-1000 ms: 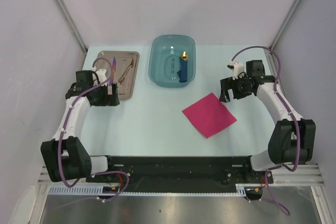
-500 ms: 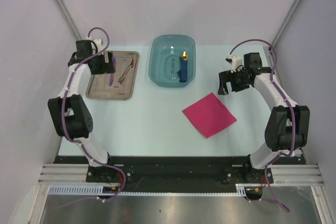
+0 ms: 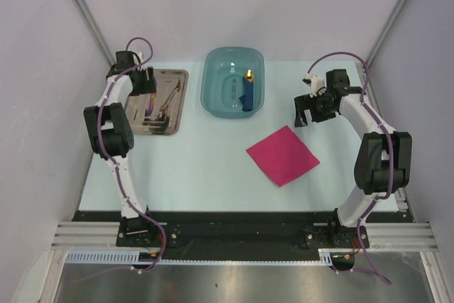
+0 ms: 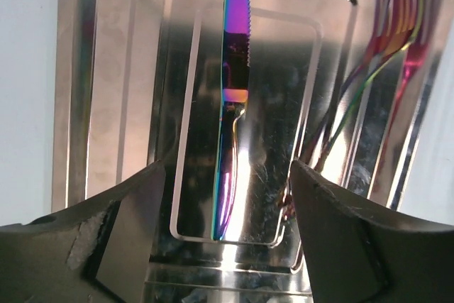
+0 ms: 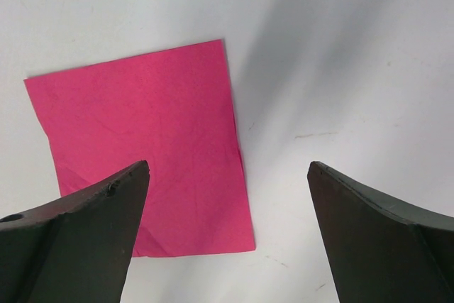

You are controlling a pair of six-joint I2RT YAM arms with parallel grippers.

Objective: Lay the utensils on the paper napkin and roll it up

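The utensils lie in a grey metal tray (image 3: pixel 135 124) at the far left. A knife (image 4: pixel 233 104) with a purplish-blue handle lies along the tray's middle, and a fork (image 4: pixel 386 40) lies to its right. They also show in the top view as the knife (image 3: pixel 149 108) and the fork (image 3: pixel 170 96). My left gripper (image 3: pixel 145 89) hangs open over the tray, and in the wrist view (image 4: pixel 227 246) its jaws stand either side of the knife's handle end, not touching it. The pink napkin (image 3: pixel 282 155) lies flat at centre right. My right gripper (image 3: pixel 303 114) is open and empty above the napkin's far right edge (image 5: pixel 142 147).
A teal plastic basin (image 3: pixel 220 69) stands at the far centre, holding a chunky blue object with a yellow tip (image 3: pixel 248 91). Grey walls close in the left, right and far sides of the table.
My left arm has swung away from the near side of the tray and now reaches over it towards the far end. My right gripper has drifted slightly farther back.
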